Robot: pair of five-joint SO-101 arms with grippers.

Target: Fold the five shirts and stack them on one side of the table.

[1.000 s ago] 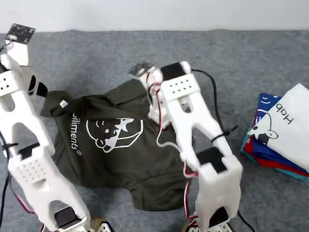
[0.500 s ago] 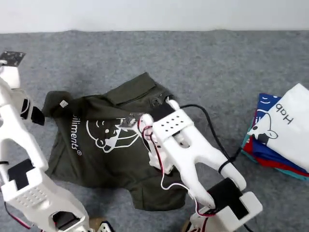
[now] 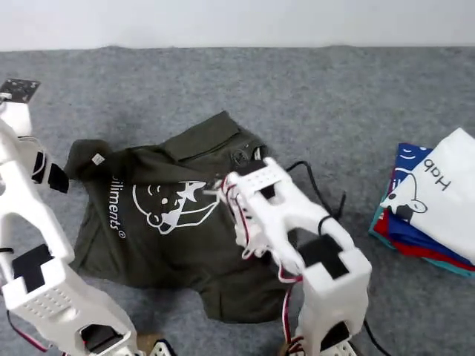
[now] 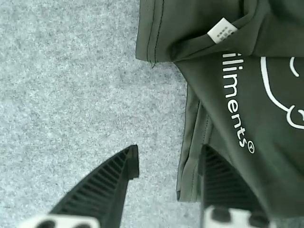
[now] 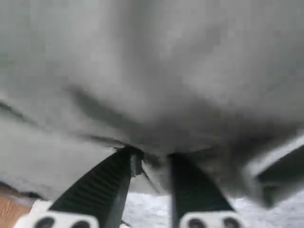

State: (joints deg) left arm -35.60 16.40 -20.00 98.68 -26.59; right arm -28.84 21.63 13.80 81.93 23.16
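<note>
An olive shirt (image 3: 171,222) with a white print lies spread and rumpled on the grey carpet, one sleeve (image 3: 204,135) pointing to the far side. My left gripper (image 4: 166,183) is open just above the carpet at the shirt's left edge (image 4: 192,156), which runs between its fingers (image 4: 107,183). In the high view the left gripper (image 3: 53,176) sits beside the shirt's left sleeve. The right arm (image 3: 267,200) hangs low over the shirt's right half. Close above the blurred olive cloth (image 5: 152,71), my right gripper (image 5: 153,164) is open by a narrow gap and holds nothing.
A stack of folded shirts (image 3: 430,204) sits at the right edge, a white one on top of blue, red and teal ones. Bare carpet (image 3: 334,96) stretches along the far side. A black cable (image 3: 319,189) trails from the right arm.
The right arm has pulled back from the shirt's far sleeve toward the near edge, leaving the sleeve lying farther out. The left arm shifted slightly toward the near edge.
</note>
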